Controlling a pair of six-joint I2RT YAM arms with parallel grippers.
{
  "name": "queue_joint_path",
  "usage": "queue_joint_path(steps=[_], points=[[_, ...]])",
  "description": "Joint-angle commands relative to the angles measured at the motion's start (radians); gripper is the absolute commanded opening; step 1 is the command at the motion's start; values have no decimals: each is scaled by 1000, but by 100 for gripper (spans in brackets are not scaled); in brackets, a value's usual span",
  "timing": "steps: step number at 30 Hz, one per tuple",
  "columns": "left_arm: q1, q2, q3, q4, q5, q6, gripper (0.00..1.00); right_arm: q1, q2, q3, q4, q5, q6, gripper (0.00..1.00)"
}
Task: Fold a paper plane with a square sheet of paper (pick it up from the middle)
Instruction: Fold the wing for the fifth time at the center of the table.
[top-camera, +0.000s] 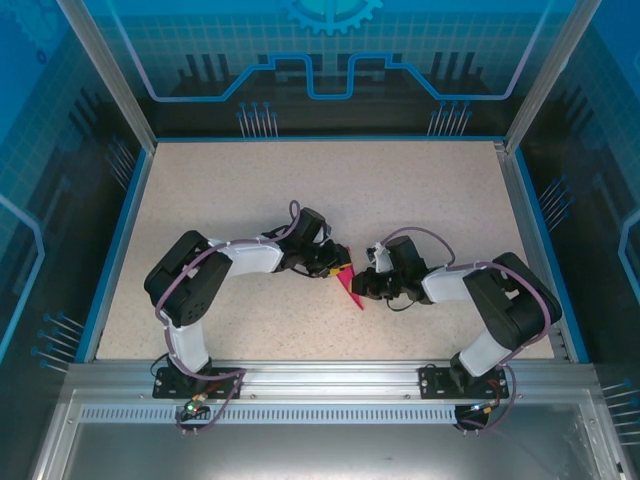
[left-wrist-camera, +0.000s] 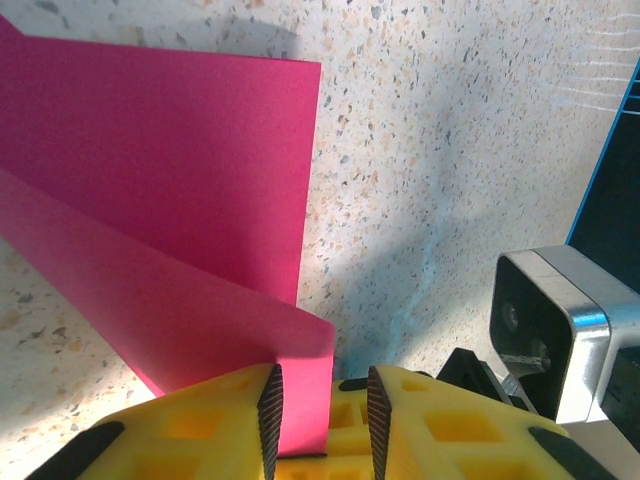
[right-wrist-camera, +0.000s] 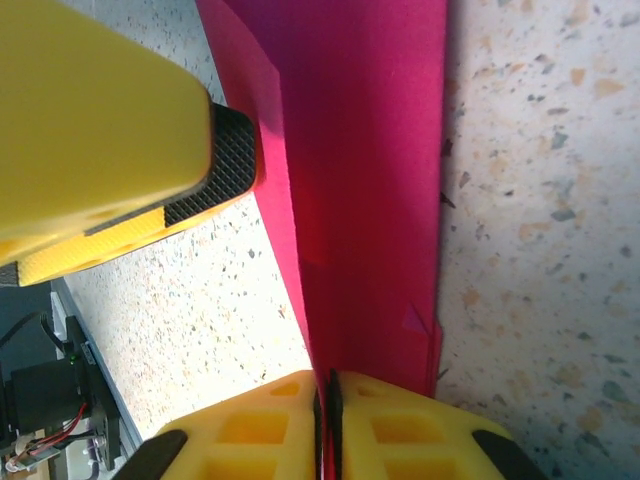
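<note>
One paper (top-camera: 352, 291), partly hidden under two grippers; right gripper (right-wrist-camera: 328, 380) pinches it, left gripper (left-wrist-camera: 322, 385) loose around it.

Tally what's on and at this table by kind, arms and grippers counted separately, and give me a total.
Magenta paper sheet: 1
Robot arms: 2, the left arm and the right arm
Grippers: 2, the left gripper and the right gripper
Total: 5
</note>
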Motion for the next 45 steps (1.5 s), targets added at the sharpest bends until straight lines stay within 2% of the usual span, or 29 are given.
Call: queue_joint_path(steps=[1, 16, 31, 45], points=[[-4, -11, 27, -17, 8, 30, 32, 4, -4, 8, -34, -11, -9, 8], [-3, -144, -35, -24, -72, 33, 37, -12, 96, 5, -102, 1, 67, 7], [-13, -49, -59, 128, 23, 3, 36, -33, 131, 31, -166, -27, 88, 8], [-16, 31, -59, 148, 19, 12, 38, -37, 147, 29, -172, -22, 90, 9]])
